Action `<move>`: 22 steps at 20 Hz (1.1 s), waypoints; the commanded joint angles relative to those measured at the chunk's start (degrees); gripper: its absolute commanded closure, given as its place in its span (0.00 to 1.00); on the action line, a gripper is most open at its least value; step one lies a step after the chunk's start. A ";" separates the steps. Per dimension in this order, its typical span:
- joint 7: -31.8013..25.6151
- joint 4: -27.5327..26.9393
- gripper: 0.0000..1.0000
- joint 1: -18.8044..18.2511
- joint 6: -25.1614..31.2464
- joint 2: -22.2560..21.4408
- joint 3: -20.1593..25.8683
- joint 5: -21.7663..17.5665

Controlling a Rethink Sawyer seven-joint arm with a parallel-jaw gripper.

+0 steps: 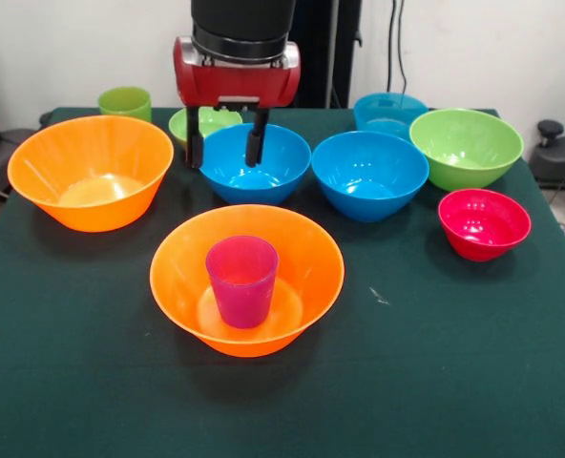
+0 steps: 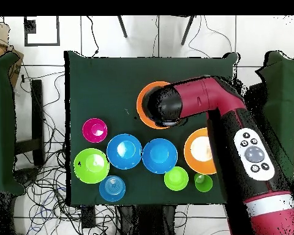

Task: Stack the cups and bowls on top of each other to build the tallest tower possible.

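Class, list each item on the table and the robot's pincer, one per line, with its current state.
pincer: open, empty, fingers hanging over the near orange bowl
purple-magenta cup: upright, inside the near orange bowl
second orange bowl: upright, empty
two medium blue bowls: upright, empty, side by side
teal-blue bowl: upright
large lime green bowl: upright, empty
red-pink bowl: upright, empty
light green cup: upright

Front camera looks low across the table [image 1: 473,382] — overhead stares straight down; both share its bowls.
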 commanded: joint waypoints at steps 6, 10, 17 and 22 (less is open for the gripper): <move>-31.75 5.24 0.00 -3.28 6.33 7.20 5.91 -0.87; -36.86 7.21 0.00 -5.66 5.89 7.22 7.75 -0.94; -41.92 8.56 0.00 -7.86 2.90 7.87 9.80 -3.25; -41.73 7.82 0.00 -8.36 0.20 9.25 9.63 -4.94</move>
